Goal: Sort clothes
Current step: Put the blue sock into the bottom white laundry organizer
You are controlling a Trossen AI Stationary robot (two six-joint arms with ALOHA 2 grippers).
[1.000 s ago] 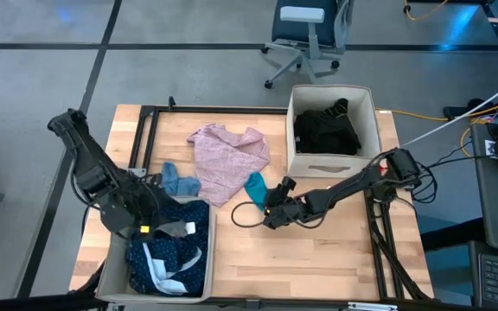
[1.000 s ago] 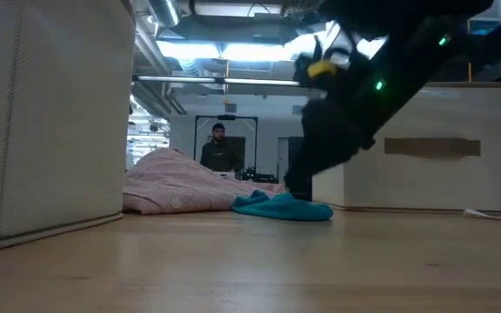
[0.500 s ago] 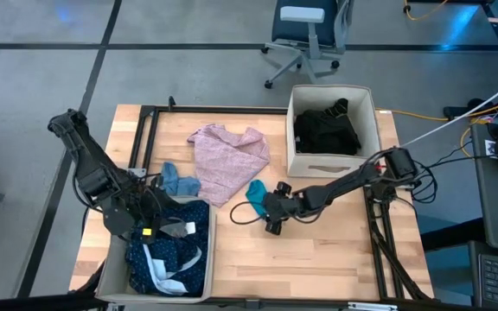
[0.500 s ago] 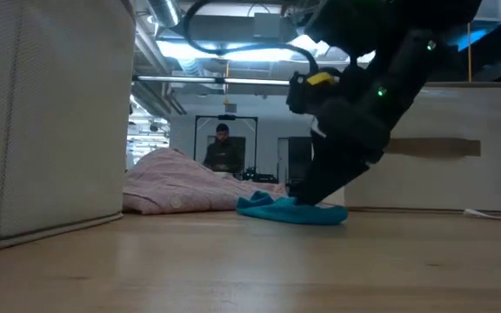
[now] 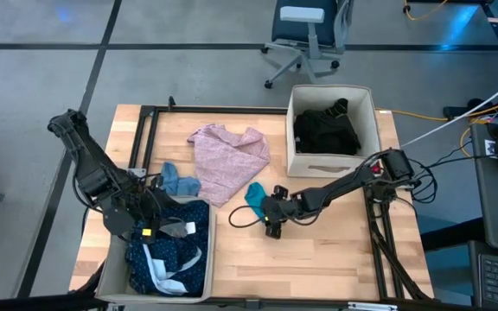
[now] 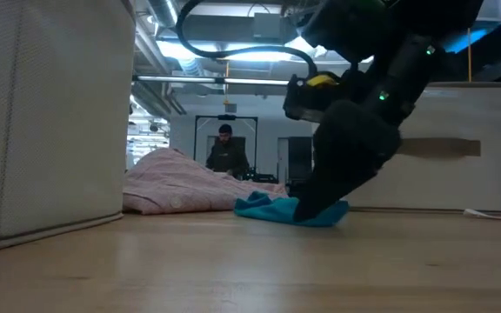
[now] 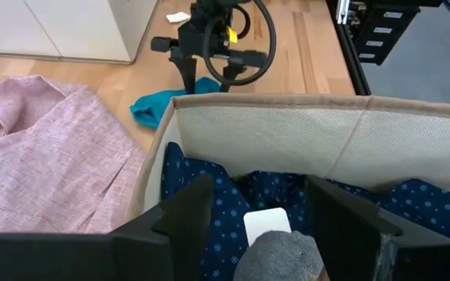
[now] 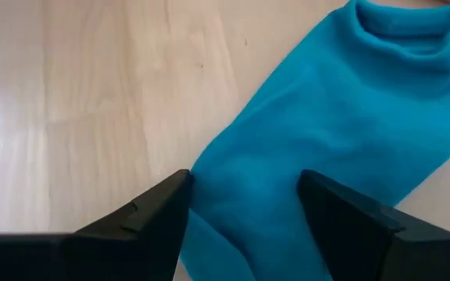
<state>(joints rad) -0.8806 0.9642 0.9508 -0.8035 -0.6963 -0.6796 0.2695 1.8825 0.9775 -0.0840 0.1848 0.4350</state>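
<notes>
A teal sock [image 5: 255, 195] lies flat on the wooden table, right of the pink patterned top [image 5: 229, 155]; it also shows in the low view [image 6: 272, 209]. My right gripper [image 5: 269, 218] is open, its fingers pointing down astride the sock's near end [image 8: 244, 195]. My left gripper [image 5: 156, 226] is open over the near-left beige bin [image 5: 111, 269], which holds dark blue dotted cloth [image 7: 209, 195]. A grey knit piece [image 7: 280, 257] shows between its fingers. A small blue item [image 5: 176, 180] lies beside the bin. My right gripper comes at the teal sock's near end [image 8: 241, 211] from above, fingers slanting down and open to either side of it. In the low view the fingertips [image 6: 313, 209] reach down to the sock on the table; whether they press it, I cannot tell. My left gripper: whether it touches the grey piece, I cannot tell.
A beige bin [image 5: 294, 164] with black clothes [image 5: 327, 130] stands at the far right. A black cable loop [image 5: 242, 216] lies near the right gripper. Bare wood lies near the front middle [image 5: 301, 268]. A person [image 6: 225, 149] stands in the room behind.
My right gripper has moved a little toward the table's near edge and tipped down onto the near end of the teal sock. The sock has been nudged slightly toward the near edge.
</notes>
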